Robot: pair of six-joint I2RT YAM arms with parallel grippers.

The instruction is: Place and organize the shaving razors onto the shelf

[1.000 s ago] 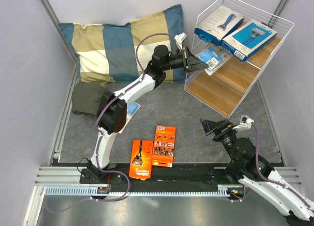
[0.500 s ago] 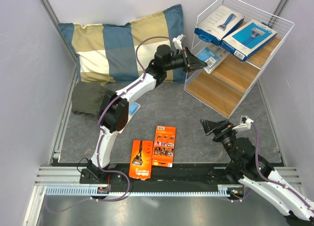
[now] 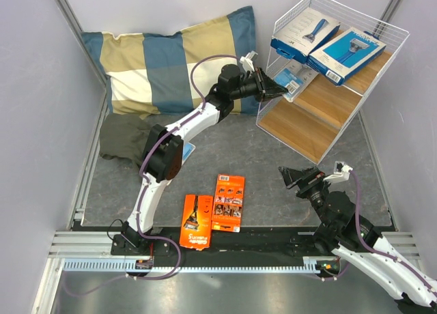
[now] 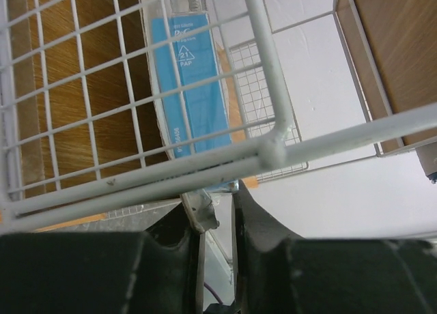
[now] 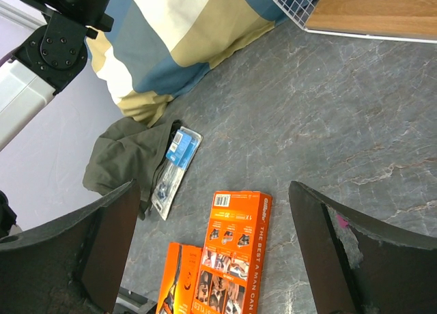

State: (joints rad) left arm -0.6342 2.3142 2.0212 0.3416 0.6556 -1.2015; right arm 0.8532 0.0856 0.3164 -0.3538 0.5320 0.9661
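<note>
A: Nearest first. What about the right tool (image 3: 287,177)?
B: Spread wide, holding nothing, hanging well above the counter (image 3: 273,150). To its left two orange cards (image 3: 229,203) lie side by side, touching. Further back a loose clear pack (image 5: 176,165) rests against a green cloth (image 5: 119,160).
A: And the left tool (image 3: 278,89)?
B: Stretched out to the shelf (image 3: 307,126), its fingers (image 4: 266,239) close together with the edge of a blister pack (image 4: 194,89) between them. That pack sits tilted at the middle board, behind the wire. Two blue boxes (image 3: 345,52) lie on the top board.
A: So which step?
B: Setting this pack down, I'd say. Next it needs letting go and a straight pull back — the wire runs close by the fingers and could snag. Three packs are left on the counter.
</note>
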